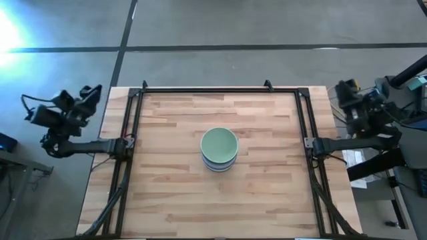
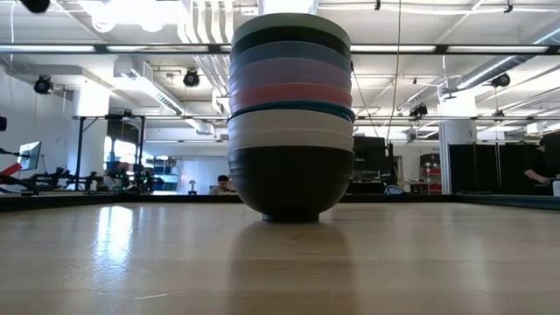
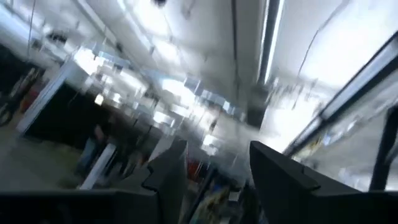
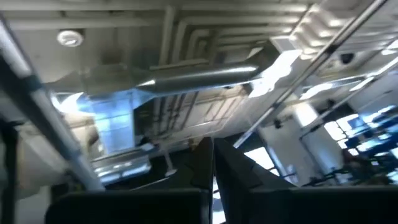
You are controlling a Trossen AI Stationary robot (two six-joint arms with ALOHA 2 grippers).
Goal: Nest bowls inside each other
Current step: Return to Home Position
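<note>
The bowls stand nested in one upright stack (image 1: pixel 219 149) near the middle of the wooden table, its black bottom bowl (image 2: pixel 290 182) resting on the tabletop. A pale green bowl (image 1: pixel 219 144) is on top; white, teal, pink, lavender, blue and black rims (image 2: pixel 290 83) show in the low view. My left gripper (image 3: pixel 217 168) is folded back off the table's left edge, tipped upward, open with nothing between its fingers. My right gripper (image 4: pixel 212 163) is folded back off the right edge, tipped upward, shut on nothing.
A black metal frame (image 1: pixel 220 90) runs along the table's far edge and down both sides. Bare wood lies all around the stack. In the room behind, a person (image 2: pixel 225 185) sits far off.
</note>
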